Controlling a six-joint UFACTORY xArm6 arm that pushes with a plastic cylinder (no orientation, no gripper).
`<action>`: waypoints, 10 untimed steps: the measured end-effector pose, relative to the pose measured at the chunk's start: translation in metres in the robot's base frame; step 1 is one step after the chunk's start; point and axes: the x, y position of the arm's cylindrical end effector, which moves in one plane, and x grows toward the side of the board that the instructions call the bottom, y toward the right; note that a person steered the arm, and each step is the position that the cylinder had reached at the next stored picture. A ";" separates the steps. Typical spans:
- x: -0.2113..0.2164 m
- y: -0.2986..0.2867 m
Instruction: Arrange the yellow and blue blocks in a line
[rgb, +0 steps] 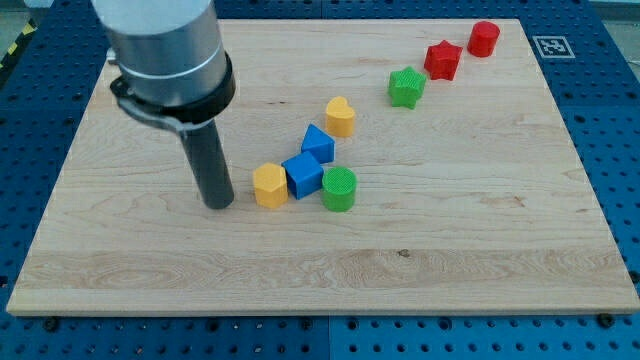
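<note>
A yellow hexagon block (269, 185) lies near the board's middle, touching a blue cube (303, 175) on its right. A second blue block (318, 144) sits just above that cube. A yellow heart-shaped block (340, 116) lies a little further up and right, apart from the blue one. Together they run in a rough diagonal from lower left to upper right. My tip (219, 203) rests on the board just left of the yellow hexagon, with a small gap between them.
A green cylinder (339, 189) touches the blue cube's right side. A green star block (406, 87), a red star block (442, 60) and a red cylinder (484, 38) continue the diagonal toward the top right. The wooden board (480, 250) lies on a blue perforated table.
</note>
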 end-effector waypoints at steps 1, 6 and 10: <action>0.037 0.009; 0.006 0.207; -0.047 0.157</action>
